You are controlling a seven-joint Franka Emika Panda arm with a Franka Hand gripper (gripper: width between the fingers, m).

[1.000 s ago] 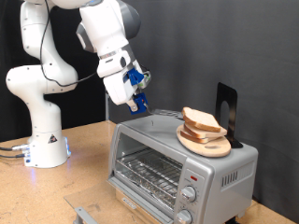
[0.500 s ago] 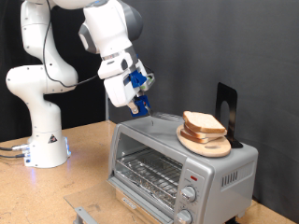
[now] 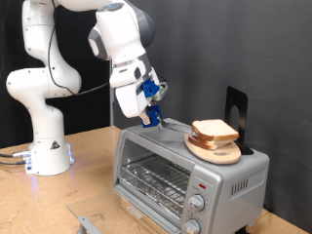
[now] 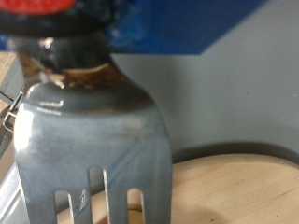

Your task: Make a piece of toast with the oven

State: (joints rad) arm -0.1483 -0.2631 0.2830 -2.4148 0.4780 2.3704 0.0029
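Hand (image 3: 149, 115) is hovering over the oven (image 3: 185, 166) roof, just at the exterior view's left of the round board (image 3: 214, 146), gripping a slotted metal spatula (image 4: 93, 149) by its handle; wrist view is showing the blade aimed at the board edge. Toast (image 3: 214, 131) is lying flat on that board atop the oven, a stack of slices, not inside; its long axis is running approx left-right in the exterior view, w/ no clear pointing end. Oven door is looking open. Risks, by judgement: blade is nearing the board, so a low approach could shove board + toast off the roof; a shallow scoop could let the slices slip.
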